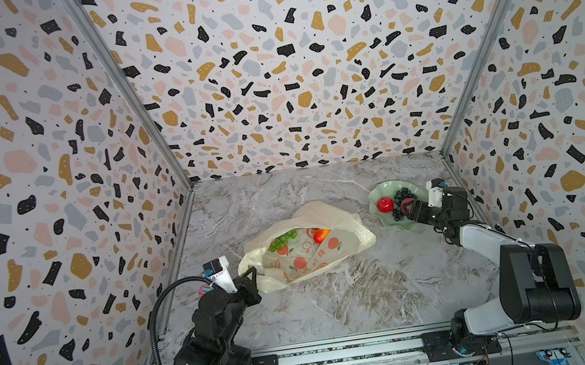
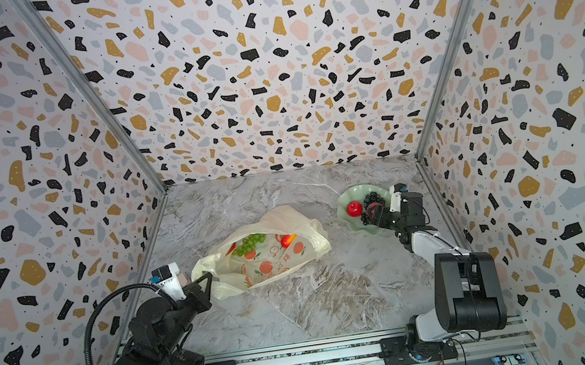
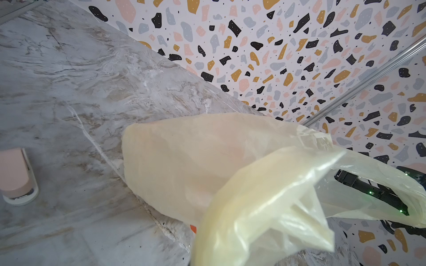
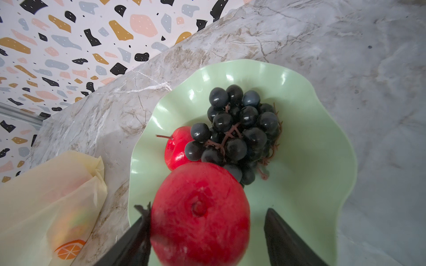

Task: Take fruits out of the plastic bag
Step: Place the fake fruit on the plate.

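Left gripper [image 1: 252,273] up front is pinched shut on the near edge of the plastic bag [image 1: 344,240] lying mid-table; right gripper [image 4: 206,209] hangs over the green dish [image 1: 380,189], jaws wide around a red apple [image 4: 196,184], touching one side only; dark grapes [image 1: 404,195] alongside, green grapes [image 1: 283,239] and red-yellow fruit [image 1: 321,235] inside the bag

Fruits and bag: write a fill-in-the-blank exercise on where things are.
1. The green dish holds dark grapes and an apple coloured ____.
2. The grape bunch inside the plastic bag is ____.
3. The left gripper is shut on the bag's ____.
4. Over the dish, the right gripper has its jaws ____ around a second apple.
Missing words: red; green; handle; open.
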{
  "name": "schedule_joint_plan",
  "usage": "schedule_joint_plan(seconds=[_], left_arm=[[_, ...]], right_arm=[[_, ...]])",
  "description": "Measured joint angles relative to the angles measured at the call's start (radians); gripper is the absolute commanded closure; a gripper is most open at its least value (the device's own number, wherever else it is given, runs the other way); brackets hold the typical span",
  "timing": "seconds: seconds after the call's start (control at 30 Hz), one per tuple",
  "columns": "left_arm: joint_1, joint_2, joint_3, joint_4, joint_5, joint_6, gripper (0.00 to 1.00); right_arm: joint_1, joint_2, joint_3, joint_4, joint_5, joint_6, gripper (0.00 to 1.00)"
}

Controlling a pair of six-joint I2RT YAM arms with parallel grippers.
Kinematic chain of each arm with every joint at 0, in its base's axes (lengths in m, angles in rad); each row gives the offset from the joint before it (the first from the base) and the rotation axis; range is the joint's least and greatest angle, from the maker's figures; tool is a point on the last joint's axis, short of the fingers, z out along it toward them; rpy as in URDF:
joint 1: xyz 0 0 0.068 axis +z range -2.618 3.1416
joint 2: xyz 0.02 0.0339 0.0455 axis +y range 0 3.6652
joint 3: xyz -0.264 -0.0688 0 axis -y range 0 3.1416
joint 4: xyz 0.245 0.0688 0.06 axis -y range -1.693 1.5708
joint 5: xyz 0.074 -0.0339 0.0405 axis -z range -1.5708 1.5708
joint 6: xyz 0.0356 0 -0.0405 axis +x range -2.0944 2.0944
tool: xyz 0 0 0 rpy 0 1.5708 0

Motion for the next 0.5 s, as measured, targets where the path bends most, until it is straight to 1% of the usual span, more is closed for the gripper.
schedule_joint_plan(seconds=[0.13, 0.5], left_arm=[[0.0, 0.0, 0.0, 0.0, 0.0, 0.0, 1.0], [0.0, 0.0, 0.0, 0.0, 0.003, 0.0, 1.0]], right_arm=[[0.0, 0.0, 0.0, -0.001, 0.008, 0.0, 0.19], [0.0, -0.012, -0.002, -0.007, 0.013, 0.002, 0.16]])
